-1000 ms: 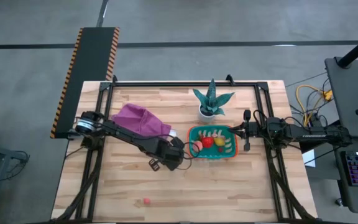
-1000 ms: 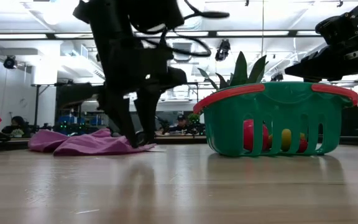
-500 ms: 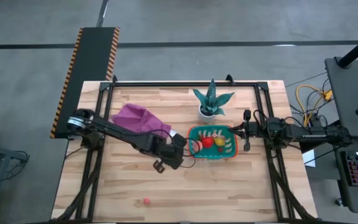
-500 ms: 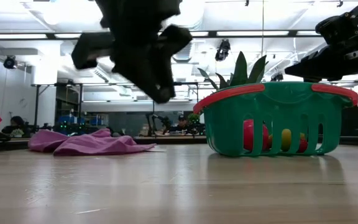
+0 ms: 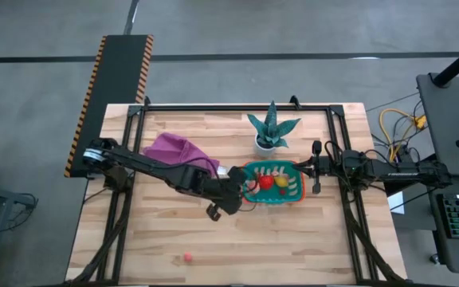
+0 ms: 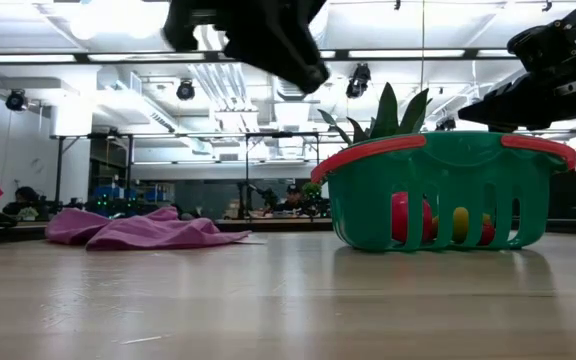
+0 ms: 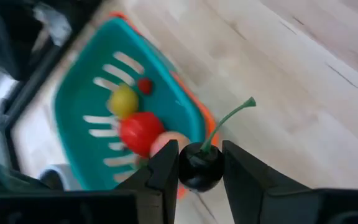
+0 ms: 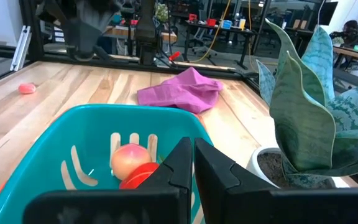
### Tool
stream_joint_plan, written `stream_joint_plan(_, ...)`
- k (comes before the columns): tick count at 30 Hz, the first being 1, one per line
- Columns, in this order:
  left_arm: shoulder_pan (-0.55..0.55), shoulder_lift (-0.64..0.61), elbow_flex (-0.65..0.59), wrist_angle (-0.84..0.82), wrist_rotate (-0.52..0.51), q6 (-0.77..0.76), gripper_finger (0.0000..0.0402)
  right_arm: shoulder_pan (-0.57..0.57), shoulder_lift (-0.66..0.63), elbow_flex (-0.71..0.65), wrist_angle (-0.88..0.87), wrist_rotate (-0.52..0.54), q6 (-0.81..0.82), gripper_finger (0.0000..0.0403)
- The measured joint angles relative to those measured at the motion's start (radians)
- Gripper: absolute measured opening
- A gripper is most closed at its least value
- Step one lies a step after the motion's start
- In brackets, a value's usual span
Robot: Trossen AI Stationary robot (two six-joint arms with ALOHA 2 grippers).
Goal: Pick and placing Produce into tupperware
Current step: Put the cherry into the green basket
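The left pincer (image 7: 201, 177) is clenched on a dark cherry (image 7: 200, 169) with a thin green stem, the fruit pinched between the two dark fingers (image 7: 164, 174). Seen from above, this left pincer (image 5: 228, 197) hangs over the wooden desk (image 5: 293, 247) just beside the near-left end of the teal tupperware (image 5: 297, 196), raised well clear of the desk surface, as the level view shows the arm's dark bulk (image 6: 258, 35) high above the desk. The tupperware sits near the middle of the desk, its rim edged in orange-red (image 6: 368, 150), with pale slits along its floor (image 7: 114, 84). Inside it lie a red round fruit (image 5: 266, 182), a yellow one (image 5: 283, 182) beside it, a small red piece (image 7: 144, 85) and a peach-pink fruit (image 8: 129, 160) close to the red one. One small pink-red piece of produce (image 5: 188, 257) lies alone on the desk toward the front edge, well apart from the tupperware. The right pincer (image 8: 193, 163) waits at the right end of the tupperware, its fingers pressed together with nothing between them. A purple cloth (image 5: 178, 155) lies crumpled to the left of the tupperware, and a green spiky plant (image 5: 272, 127) in a white pot (image 5: 264, 146) stands just behind it.
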Motion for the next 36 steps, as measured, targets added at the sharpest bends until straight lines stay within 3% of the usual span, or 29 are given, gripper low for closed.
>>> stream_joint_plan(17, 0.095, 0.107, -0.014, 0.284, 0.048, 0.183, 0.0081, 0.000, 0.000, 0.000, 0.007, 0.002, -0.023, 0.0009)
stream_joint_plan(36, 0.127, 0.165, -0.014, 0.299, 0.053, 0.216, 0.0081, 0.000, 0.000, 0.000, 0.006, 0.010, -0.019, 0.0009)
